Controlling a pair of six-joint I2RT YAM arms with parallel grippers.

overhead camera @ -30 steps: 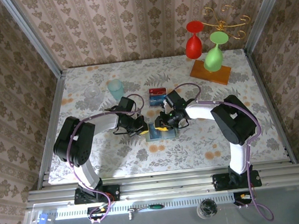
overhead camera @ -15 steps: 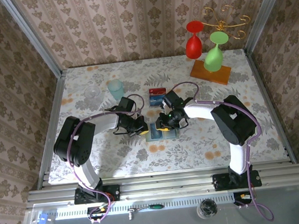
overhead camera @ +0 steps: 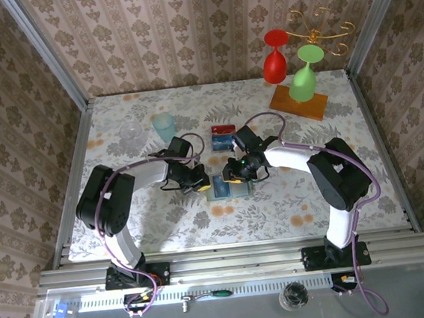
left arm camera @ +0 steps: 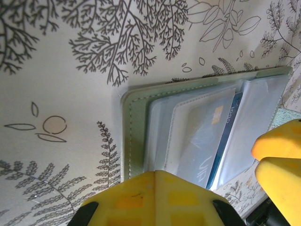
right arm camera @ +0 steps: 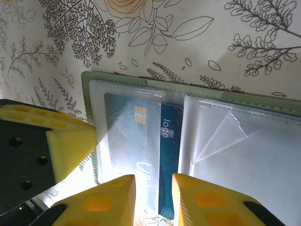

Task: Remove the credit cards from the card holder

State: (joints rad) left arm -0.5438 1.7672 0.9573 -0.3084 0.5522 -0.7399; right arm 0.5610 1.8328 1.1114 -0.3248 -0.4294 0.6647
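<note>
The grey-green card holder [overhead camera: 227, 187] [left arm camera: 134, 136] [right arm camera: 87, 84] lies open on the table between both grippers. A blue credit card [right arm camera: 169, 155] [left arm camera: 225, 141] sticks partly out of its clear left sleeve. My right gripper [overhead camera: 234, 176] [right arm camera: 154, 188] hovers over that card's exposed edge, its yellow fingers a small gap apart with nothing clamped. My left gripper [overhead camera: 200, 184] [left arm camera: 156, 175] is shut, its tips resting at the holder's left panel. Its finger [right arm camera: 66, 141] also shows beside the holder. Red and blue cards [overhead camera: 224, 133] lie on the table behind the holder.
A teal cup [overhead camera: 163, 124] and a clear glass [overhead camera: 129, 131] stand at the back left. Red [overhead camera: 275, 61] and green [overhead camera: 303, 79] wine glasses hang upside down from a gold rack with a wooden base [overhead camera: 298, 102] at the back right. Patterned walls enclose the table.
The right arm's elbow has swung slightly to the right while its gripper stays over the holder. The left arm has not moved.
</note>
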